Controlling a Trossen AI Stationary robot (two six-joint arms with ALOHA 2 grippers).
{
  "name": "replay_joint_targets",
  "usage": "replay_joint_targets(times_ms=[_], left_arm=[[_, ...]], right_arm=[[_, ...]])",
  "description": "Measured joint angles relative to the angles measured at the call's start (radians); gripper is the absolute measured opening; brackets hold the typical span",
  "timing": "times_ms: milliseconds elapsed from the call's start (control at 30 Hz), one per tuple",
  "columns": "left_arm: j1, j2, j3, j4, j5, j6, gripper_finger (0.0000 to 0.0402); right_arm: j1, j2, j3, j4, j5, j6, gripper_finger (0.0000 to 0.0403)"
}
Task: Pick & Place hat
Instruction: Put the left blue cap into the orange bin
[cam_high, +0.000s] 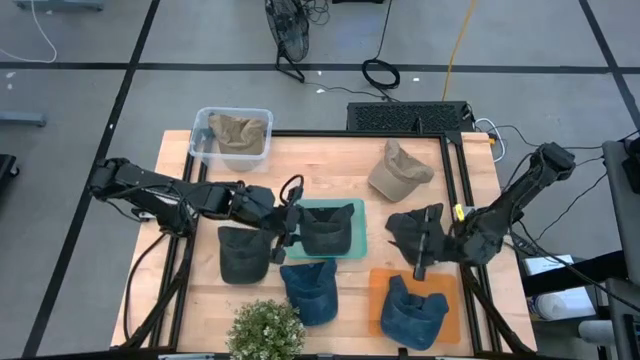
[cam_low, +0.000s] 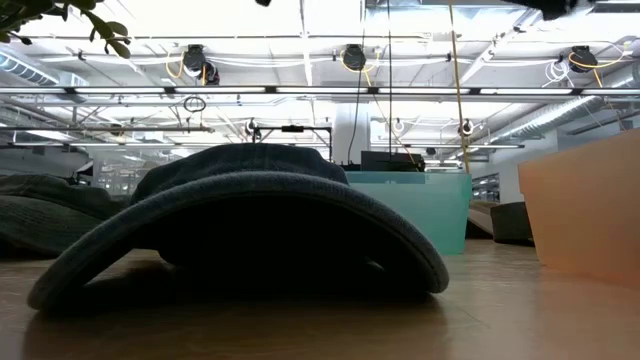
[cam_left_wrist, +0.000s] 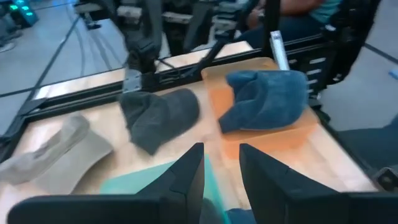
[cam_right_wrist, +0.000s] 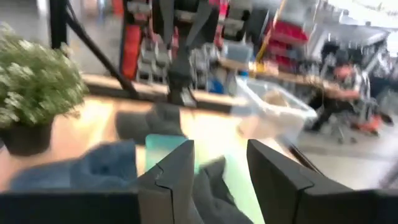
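Several caps lie on the wooden table. A dark cap (cam_high: 330, 230) sits on the teal tray (cam_high: 355, 245). A blue cap (cam_high: 415, 310) rests on the orange tray (cam_high: 378, 285). A dark grey cap (cam_high: 405, 228) lies on the bare wood between them. My left gripper (cam_high: 287, 228) (cam_left_wrist: 221, 171) is open at the teal tray's left edge and touches nothing. My right gripper (cam_high: 425, 248) (cam_right_wrist: 221, 165) is open over the dark grey cap (cam_right_wrist: 211, 186), with nothing between its fingers. In the low view a dark cap (cam_low: 240, 225) fills the foreground. My right gripper comes at the dark grey cap from the table's right side, pointing almost level. No part of the cap (cam_right_wrist: 214, 177) stands between its two fingers. The fingers do not touch it. The cap lies on the table.
Another dark cap (cam_high: 243, 252) and a blue cap (cam_high: 310, 290) lie near the front, beside a potted plant (cam_high: 265, 328). A tan cap (cam_high: 398, 170) lies toward the far right. A clear bin (cam_high: 205, 120) at the far left holds a tan cap. People show beyond the table.
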Motion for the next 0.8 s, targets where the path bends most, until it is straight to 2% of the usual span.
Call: replay_joint_targets(times_ms=[167,233,333,433,500,567,700,800], left_arm=[[0.029,-0.016,0.001,0.025,0.001,0.006,0.0113],[0.044,-0.014,0.000,0.026,-0.001,0.017,0.0113],[0.060,-0.014,0.000,0.035,-0.003,0.041,0.0113],[0.074,-0.014,0.000,0.012,0.000,0.072,0.0113],[0.084,-0.026,0.000,-0.029,0.000,0.088,0.0113],[0.098,-0.040,0.000,-0.054,0.002,0.096,0.0113],[0.105,-0.076,0.000,-0.096,0.047,0.080,0.0113],[0.095,-0.100,0.000,-0.144,0.075,0.079,0.0113]], right_arm=[[-0.079,0.085,0.369,-0.673,-0.219,0.333,0.0135],[-0.113,0.161,0.507,-0.875,-0.324,0.443,0.0134],[-0.157,0.295,0.665,-1.085,-0.517,0.602,0.0134],[-0.173,0.432,0.742,-1.186,-0.764,0.759,0.0134],[-0.170,0.504,0.760,-1.182,-0.943,0.859,0.0136],[-0.162,0.561,0.765,-1.176,-1.071,0.985,0.0140],[-0.130,0.624,0.765,-1.181,-1.208,1.221,0.0162],[-0.107,0.630,0.765,-1.190,-1.215,1.311,0.0189]])
